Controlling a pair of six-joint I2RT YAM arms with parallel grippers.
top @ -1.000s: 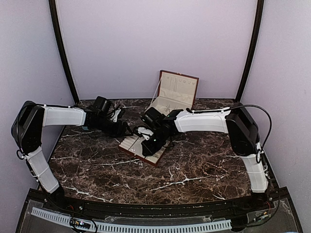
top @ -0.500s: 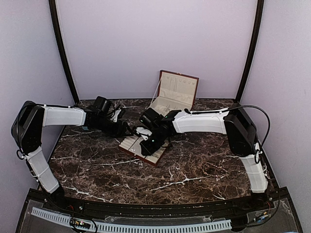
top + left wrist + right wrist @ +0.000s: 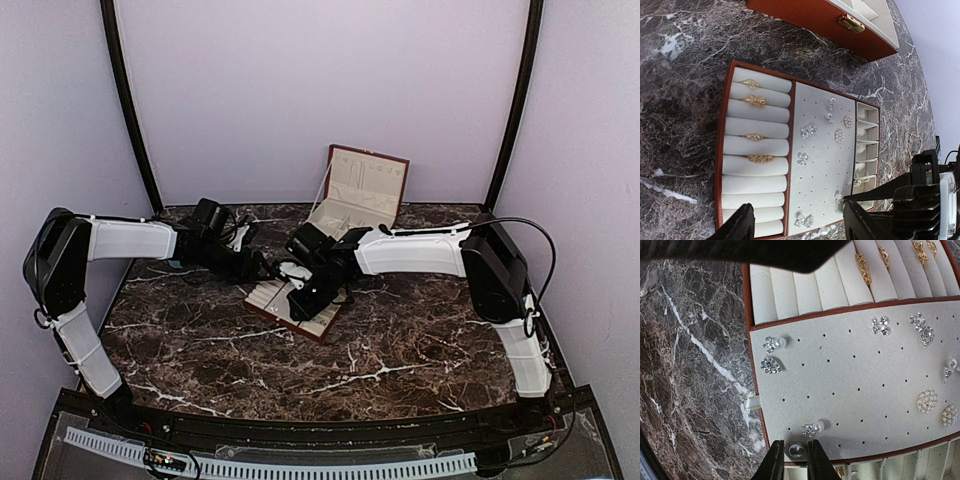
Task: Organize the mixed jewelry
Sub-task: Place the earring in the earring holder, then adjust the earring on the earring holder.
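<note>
Right gripper (image 3: 795, 446) edged left, narrow about a round stud (image 3: 796, 450) on the tray (image 3: 850, 405), grip unclear; left gripper (image 3: 799, 210) wide; box (image 3: 805, 12) cropped

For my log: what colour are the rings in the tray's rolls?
Gold rings; best in the left wrist view.

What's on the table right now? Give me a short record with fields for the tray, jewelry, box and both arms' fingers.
tray: cream-lined, red-brown rim, on the marble table
gold rings: four, seated in the ring rolls
earrings: several pinned on the perforated panel
hinged box: open, beyond the tray
left fingers: open, over the tray's end, empty
right fingers: narrowly apart at the panel's edge, round stud at their tips, grip unclear
</note>
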